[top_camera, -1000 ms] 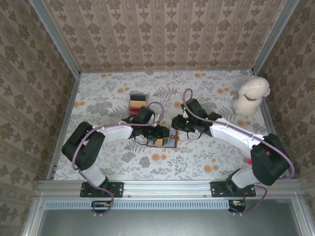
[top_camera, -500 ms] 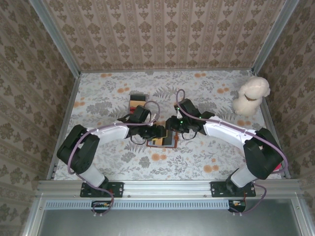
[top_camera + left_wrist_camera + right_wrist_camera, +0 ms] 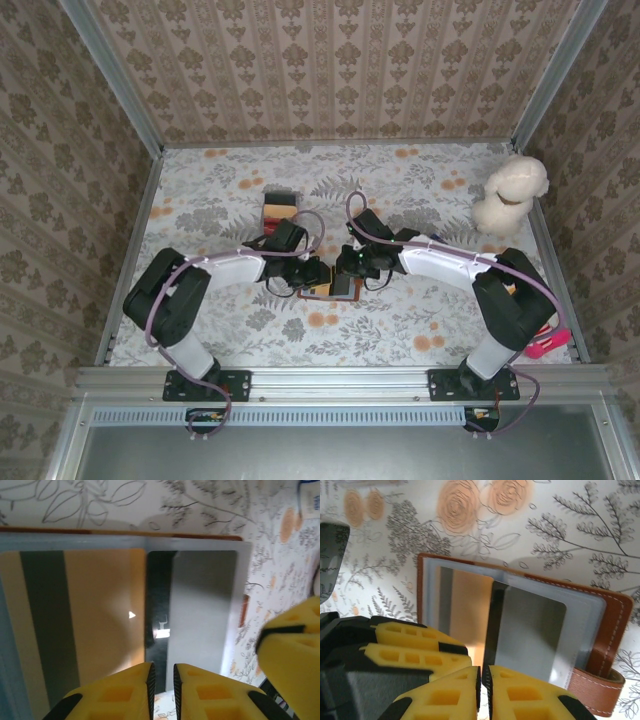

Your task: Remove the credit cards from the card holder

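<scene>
two cards show in the open card holder (image 3: 600, 690) mid-desk (image 3: 580, 525): tan-orange card (image 3: 95, 610) left, dark card (image 3: 530, 630) right. left end effector (image 3: 161, 690), pads a sliver apart, sits at their seam. right end effector (image 3: 481, 690), nearly closed, meets the dark card's edge. grip unclear for both.

A red-and-cream striped box (image 3: 281, 207) lies well apart from a cream plush toy (image 3: 510, 193) at the far right.

Wrist cams: soft even light, fingers (image 3: 115, 695) blurry up close, dull sheen on grey card (image 3: 205, 605) just ahead of tips. Top cam bright, sharp, shadows faint.
</scene>
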{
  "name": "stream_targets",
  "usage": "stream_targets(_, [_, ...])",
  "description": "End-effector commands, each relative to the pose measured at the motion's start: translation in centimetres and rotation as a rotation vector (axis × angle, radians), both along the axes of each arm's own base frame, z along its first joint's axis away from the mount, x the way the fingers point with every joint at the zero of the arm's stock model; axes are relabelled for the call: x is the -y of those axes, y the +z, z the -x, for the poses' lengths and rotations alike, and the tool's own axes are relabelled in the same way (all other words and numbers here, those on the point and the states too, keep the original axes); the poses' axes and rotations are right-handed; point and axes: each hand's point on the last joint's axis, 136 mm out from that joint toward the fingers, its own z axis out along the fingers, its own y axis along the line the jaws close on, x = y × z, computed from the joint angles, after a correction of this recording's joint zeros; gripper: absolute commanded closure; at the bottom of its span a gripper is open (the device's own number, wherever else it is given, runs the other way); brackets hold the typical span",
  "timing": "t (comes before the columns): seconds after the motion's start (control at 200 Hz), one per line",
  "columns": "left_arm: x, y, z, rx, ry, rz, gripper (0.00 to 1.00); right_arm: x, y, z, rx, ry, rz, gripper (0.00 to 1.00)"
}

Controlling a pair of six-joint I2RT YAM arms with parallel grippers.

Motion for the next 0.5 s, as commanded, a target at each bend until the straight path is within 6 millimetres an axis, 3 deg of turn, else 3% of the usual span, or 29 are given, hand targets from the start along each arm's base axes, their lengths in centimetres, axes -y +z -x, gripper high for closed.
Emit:
stream_targets(0.0, [1.3, 0.7, -1.4, 0.007, 0.034, 0.036, 0.81, 1.0, -2.1, 1.0, -0.054, -0.017, 0.065, 0.86])
stream_targets(0.495, [0.1, -1.2, -1.0, -0.022, 0.059, -0.045, 0.72, 1.4, -6.0, 1.3, -0.120, -0.013, 0.089, 0.88])
